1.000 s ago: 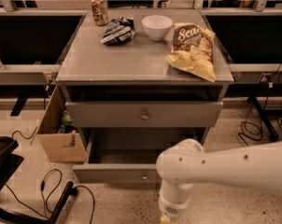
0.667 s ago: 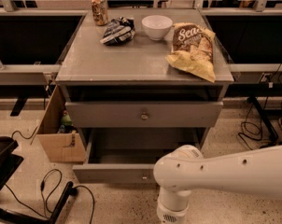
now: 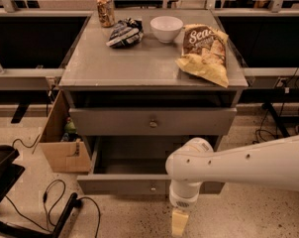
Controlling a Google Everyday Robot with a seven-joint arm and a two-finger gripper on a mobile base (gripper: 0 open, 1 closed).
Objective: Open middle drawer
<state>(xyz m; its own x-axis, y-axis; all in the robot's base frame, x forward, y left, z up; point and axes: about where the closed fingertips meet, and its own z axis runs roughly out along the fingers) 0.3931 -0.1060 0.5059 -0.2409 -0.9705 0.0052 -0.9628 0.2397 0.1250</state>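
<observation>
Your middle drawer (image 3: 115,122) sat under the bench (image 3: 139,66) top. Its flat gray front faced the camera, long axis left to right, with a round metal knob (image 3: 153,123) centred. Your gripper (image 3: 179,222) hung near the floor; open or closed, you couldn't tell.

middle drawer (image 3: 115,121) gray | bowl (image 3: 166,28) white | chip bag (image 3: 205,53) yellow and brown | arm (image 3: 248,162) white | gripper (image 3: 179,223) pale cream, low by the speckled beige floor (image 3: 268,217) | box (image 3: 65,156) tan
</observation>
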